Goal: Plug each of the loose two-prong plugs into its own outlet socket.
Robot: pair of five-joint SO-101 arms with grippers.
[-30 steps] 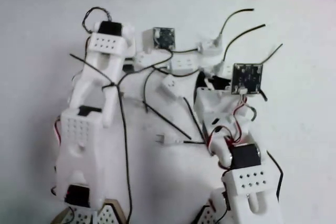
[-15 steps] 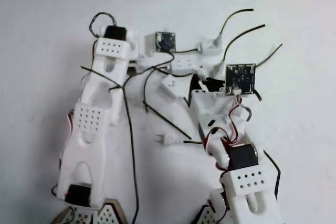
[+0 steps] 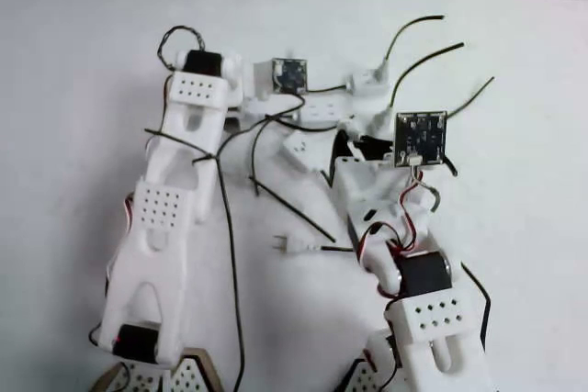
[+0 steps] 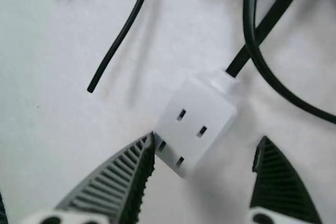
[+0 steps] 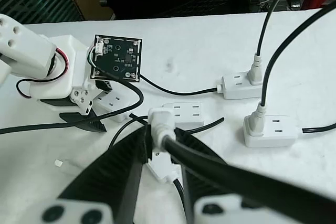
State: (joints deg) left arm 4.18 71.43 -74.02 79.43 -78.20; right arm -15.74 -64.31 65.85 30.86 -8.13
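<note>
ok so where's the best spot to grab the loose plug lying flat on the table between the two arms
Probably its white body. The loose plug lies flat, with its prongs pointing left in the high view and its black cord trailing right. Come straight down from above and close across the body's two sides, leaving the prongs free for a socket.

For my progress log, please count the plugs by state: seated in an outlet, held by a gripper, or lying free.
Seated plugs: 2
Held plug, in the right gripper: 1
Free plug on the table: 1
Total: 4
</note>
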